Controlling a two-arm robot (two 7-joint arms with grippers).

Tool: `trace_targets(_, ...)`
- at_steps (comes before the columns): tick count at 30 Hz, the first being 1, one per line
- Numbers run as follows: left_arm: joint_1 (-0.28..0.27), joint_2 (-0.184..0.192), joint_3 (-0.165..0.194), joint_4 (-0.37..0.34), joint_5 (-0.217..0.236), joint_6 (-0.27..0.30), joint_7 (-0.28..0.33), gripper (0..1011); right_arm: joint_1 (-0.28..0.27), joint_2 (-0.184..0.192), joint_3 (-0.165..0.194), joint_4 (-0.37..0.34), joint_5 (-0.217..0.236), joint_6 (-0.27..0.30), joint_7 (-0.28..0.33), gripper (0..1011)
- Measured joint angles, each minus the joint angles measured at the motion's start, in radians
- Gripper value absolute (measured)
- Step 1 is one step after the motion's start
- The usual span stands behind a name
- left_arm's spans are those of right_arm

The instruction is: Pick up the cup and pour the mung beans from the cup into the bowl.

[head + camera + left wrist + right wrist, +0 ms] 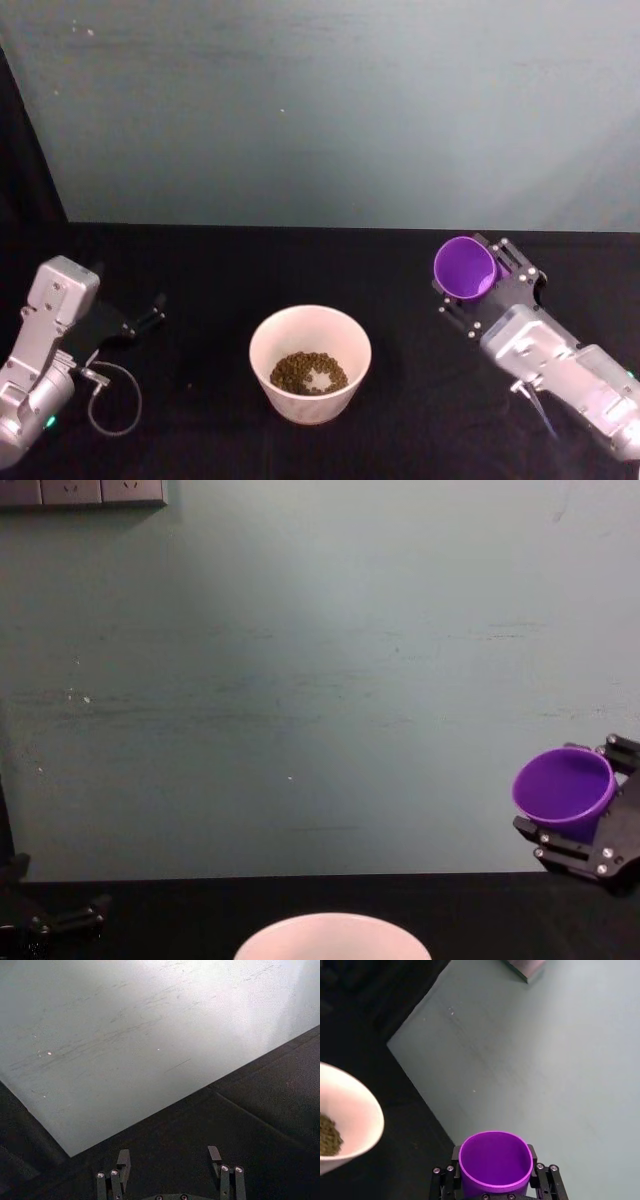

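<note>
Cup (465, 268), purple and tapered, is clamped between the two fingers of the right gripper (478, 272) at the right of the head view, clear of the black table (300, 260) and tilted so that we look into its mouth. The bowl (258, 345) stands at lower centre, well apart from the cup, with mung beans (300, 372) heaped on its floor.

From the right wrist view we read the grip itself: the right gripper (495, 1180) presses the cup (495, 1162) from both sides, and the cup's interior shows plain purple. The bowl (355, 1110) enters at the left edge with a patch of beans (327, 1135).

The chest view gives height. The cup (563, 792) hangs at mid-right before the pale wall (320, 680), while only the bowl's rim (335, 925) rises at the bottom edge.

The left gripper (150, 315) rests at the lower left of the head view. In the left wrist view its fingers (122, 1157) stand spread apart over bare table.
</note>
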State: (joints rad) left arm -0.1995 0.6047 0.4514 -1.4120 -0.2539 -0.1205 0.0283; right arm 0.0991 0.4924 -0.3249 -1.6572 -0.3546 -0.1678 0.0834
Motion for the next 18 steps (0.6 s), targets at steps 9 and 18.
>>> trace_targets(9,0.000,0.000,0.000,0.000,0.000,0.000,0.000,1000,-0.008,-0.058,0.042,0.066,0.162,-0.054,0.073,739)
trace_targets(18,0.000,0.000,0.000,0.000,0.000,0.000,0.000,1000,-0.017,-0.110,0.083,0.122,0.278,-0.087,0.128,739)
